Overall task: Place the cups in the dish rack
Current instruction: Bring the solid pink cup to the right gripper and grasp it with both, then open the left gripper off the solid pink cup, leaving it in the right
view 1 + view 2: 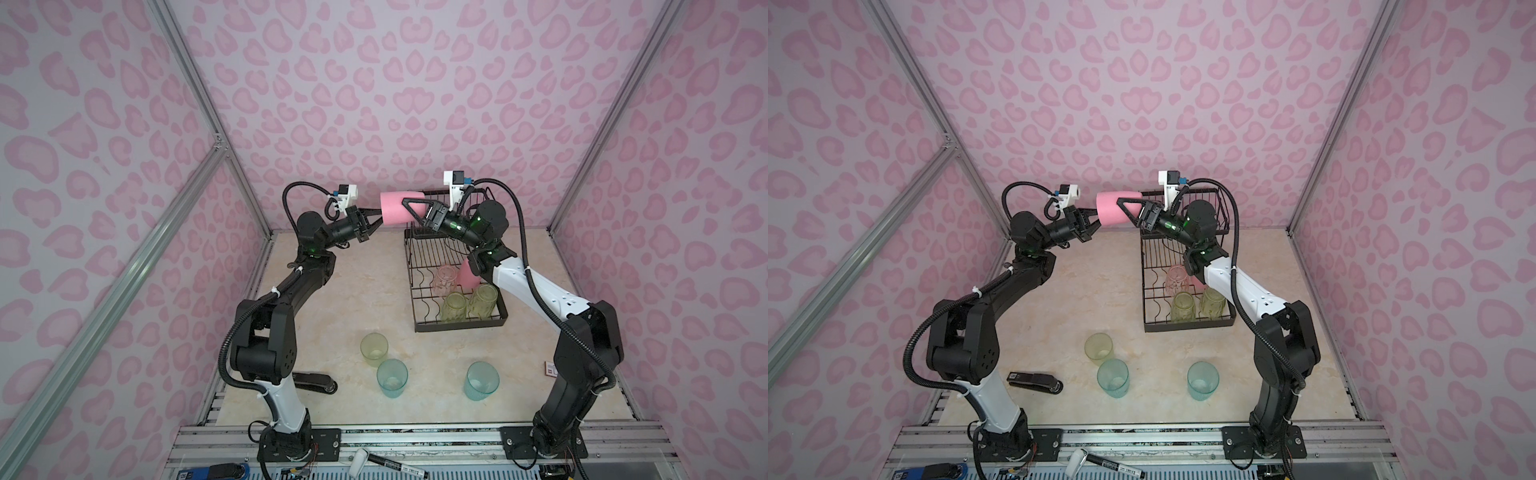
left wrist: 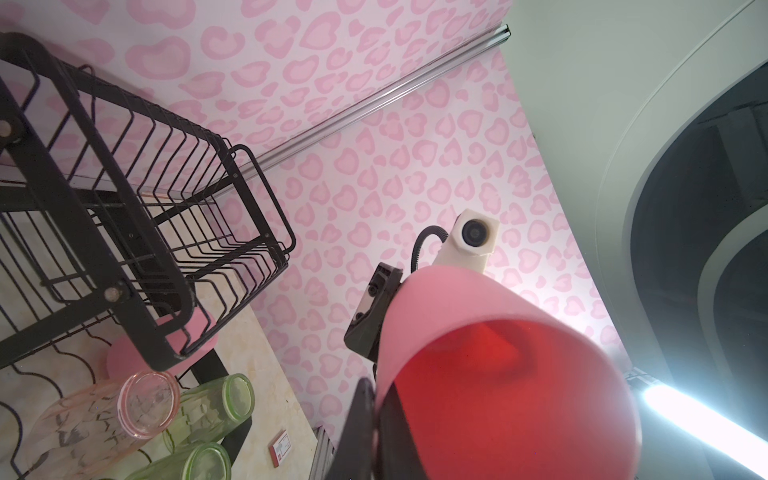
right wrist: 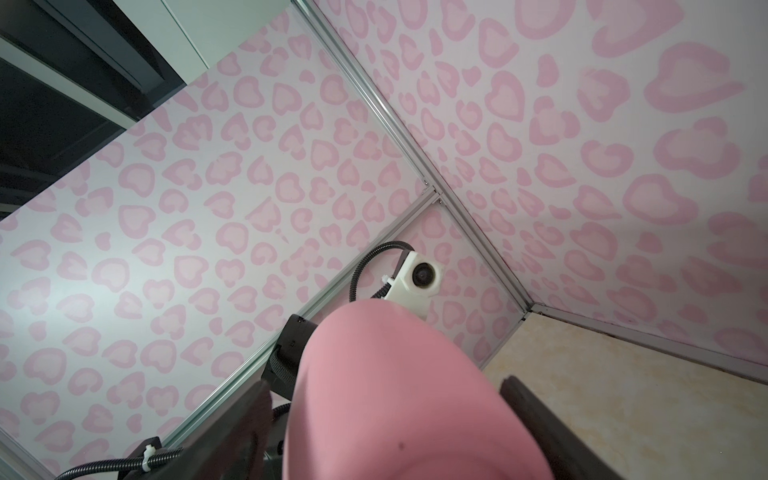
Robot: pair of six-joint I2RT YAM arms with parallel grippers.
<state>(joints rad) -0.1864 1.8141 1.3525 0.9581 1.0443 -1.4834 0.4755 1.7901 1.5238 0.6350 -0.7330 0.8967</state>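
An opaque pink cup [image 1: 395, 209] [image 1: 1113, 211] hangs on its side in mid-air beside the dish rack's upper basket [image 1: 436, 193]. My left gripper [image 1: 379, 217] [image 2: 376, 419] is shut on its rim wall. My right gripper [image 1: 405, 212] [image 3: 395, 415] straddles the cup's body with its fingers [image 3: 523, 399] on either side, and a gap shows at one finger. On the dish rack's lower tier [image 1: 424, 266] stand a clear orange-pink cup [image 1: 445, 279], a pink one [image 1: 467, 276] and two yellow-green ones [image 1: 454, 306]. One yellow-green cup [image 1: 374, 348] and two teal cups [image 1: 392, 377] [image 1: 482, 380] stand upright on the table.
A black stapler [image 1: 1036, 381] lies near the left arm's base. A small red and white card [image 1: 551, 368] sits at the table's right edge. A marker [image 1: 399, 463] lies on the front rail. Pink patterned walls close in three sides.
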